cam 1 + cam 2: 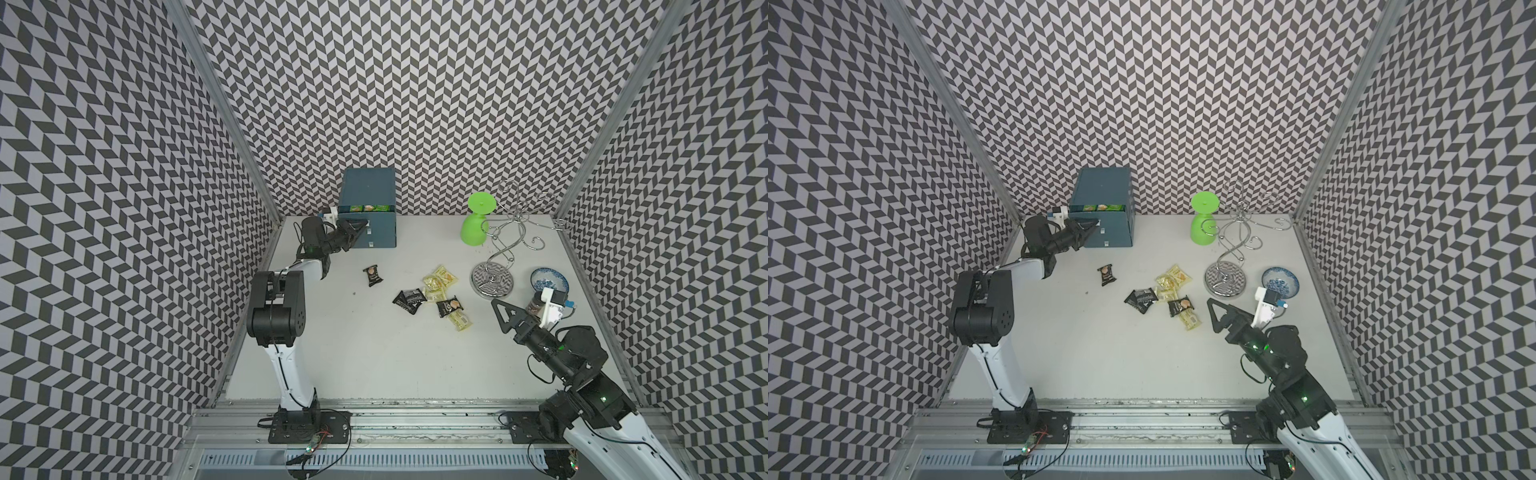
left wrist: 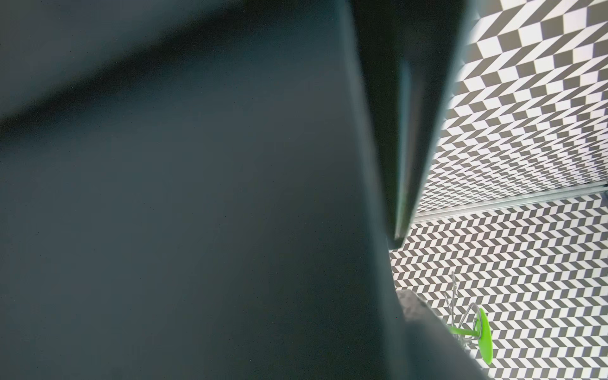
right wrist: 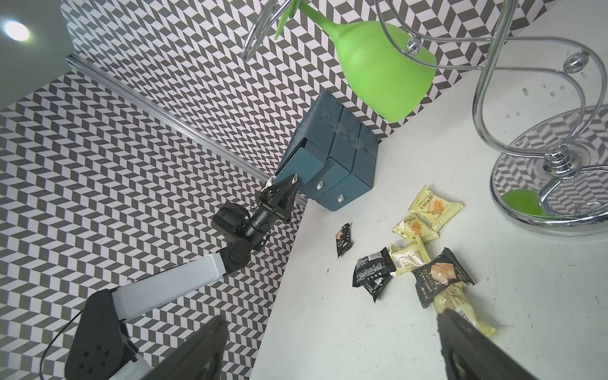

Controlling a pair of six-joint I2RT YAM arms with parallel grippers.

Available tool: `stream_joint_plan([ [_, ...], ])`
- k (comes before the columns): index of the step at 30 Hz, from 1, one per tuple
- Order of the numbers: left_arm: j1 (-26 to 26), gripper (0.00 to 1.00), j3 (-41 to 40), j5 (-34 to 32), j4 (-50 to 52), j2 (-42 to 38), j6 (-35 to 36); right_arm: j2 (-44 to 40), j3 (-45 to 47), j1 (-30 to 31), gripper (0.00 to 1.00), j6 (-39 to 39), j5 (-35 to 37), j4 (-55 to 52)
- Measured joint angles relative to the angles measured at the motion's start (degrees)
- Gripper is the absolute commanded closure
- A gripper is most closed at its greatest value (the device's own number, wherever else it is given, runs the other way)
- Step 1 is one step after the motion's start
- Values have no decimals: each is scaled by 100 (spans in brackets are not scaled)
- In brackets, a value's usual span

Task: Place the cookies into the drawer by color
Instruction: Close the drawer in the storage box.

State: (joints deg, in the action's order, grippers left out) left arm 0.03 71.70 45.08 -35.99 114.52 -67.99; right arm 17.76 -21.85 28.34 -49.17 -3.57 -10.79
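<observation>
Top view | left arm outstretched; left jaws pinch drawer tab | right jaws wide

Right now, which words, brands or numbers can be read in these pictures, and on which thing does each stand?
"DRYCA…": along one edge of the black packet with a cookie picture, in the heap; the last letters are unclear.
Barcode and print on the other black packets: too small to read.
Pale yellow packets: print blurred.
Green packets in the open drawer: too small to read.
</observation>
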Motion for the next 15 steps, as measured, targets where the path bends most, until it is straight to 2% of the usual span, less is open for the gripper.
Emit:
stream_joint_plan([
  [15,2,64,1054,-70,302,658,28,-70,-46,0,0,2,28,-133],
])
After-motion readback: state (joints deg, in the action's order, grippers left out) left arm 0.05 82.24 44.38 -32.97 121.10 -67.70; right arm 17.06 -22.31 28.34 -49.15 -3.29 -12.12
